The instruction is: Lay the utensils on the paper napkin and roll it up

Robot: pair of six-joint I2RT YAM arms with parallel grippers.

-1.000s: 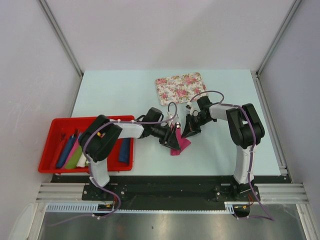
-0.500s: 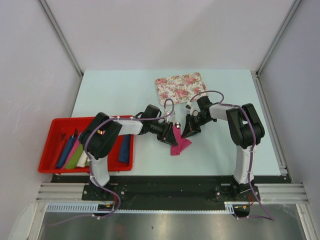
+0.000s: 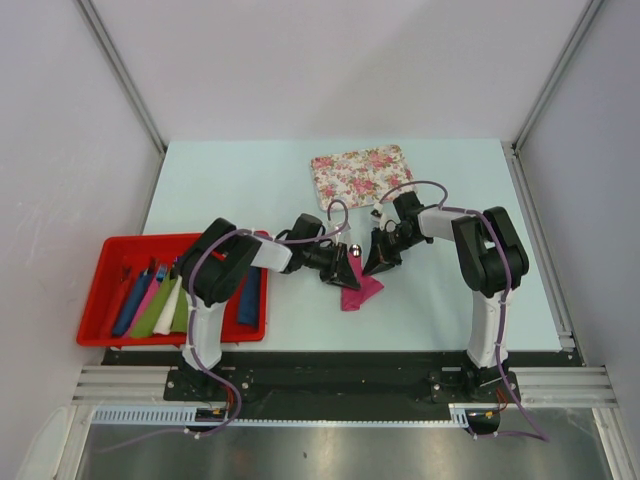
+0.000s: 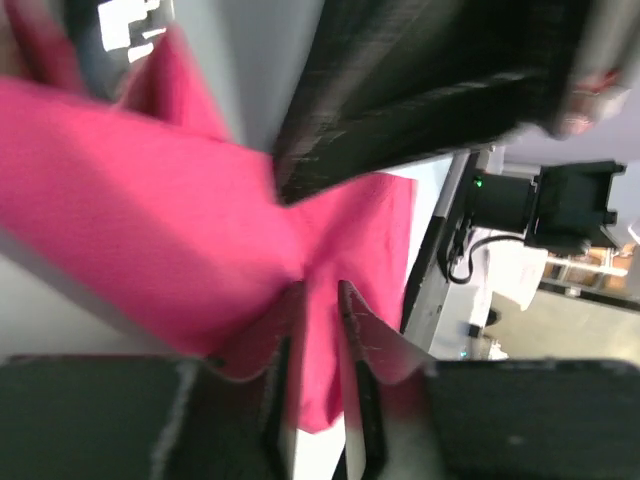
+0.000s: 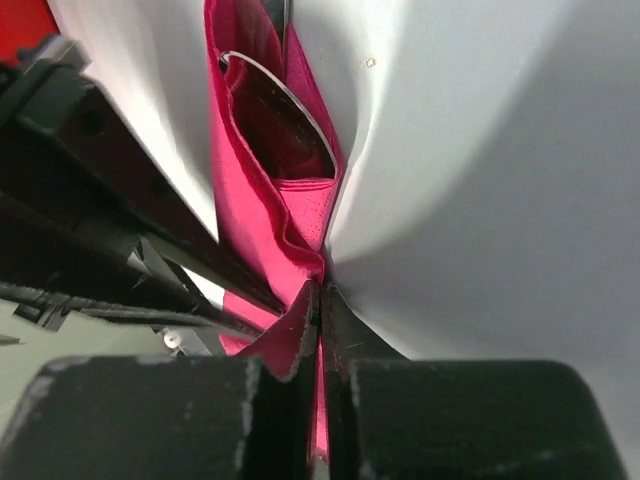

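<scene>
The magenta-pink paper napkin [image 3: 360, 290] lies folded at mid-table between both grippers. In the right wrist view the paper napkin [image 5: 245, 200] wraps a silvery spoon bowl [image 5: 290, 115], one of the utensils; the rest of the utensils are hidden. My right gripper [image 3: 378, 263] [image 5: 320, 288] is shut on the napkin's right edge. My left gripper [image 3: 343, 272] [image 4: 318, 292] comes in from the left. Its jaws stand narrowly apart with a pinch of the paper napkin [image 4: 150, 200] puckered between them.
A floral-patterned mat [image 3: 362, 175] lies behind the grippers. A red tray [image 3: 98, 255] at the left edge holds several blue, green, pink and white rolls [image 3: 165, 305]. The left arm's elbow hangs over the tray's right side.
The left gripper's jaws have narrowed onto the napkin, and the left arm's elbow has swung right, off the middle of the tray. The right gripper has held still.
</scene>
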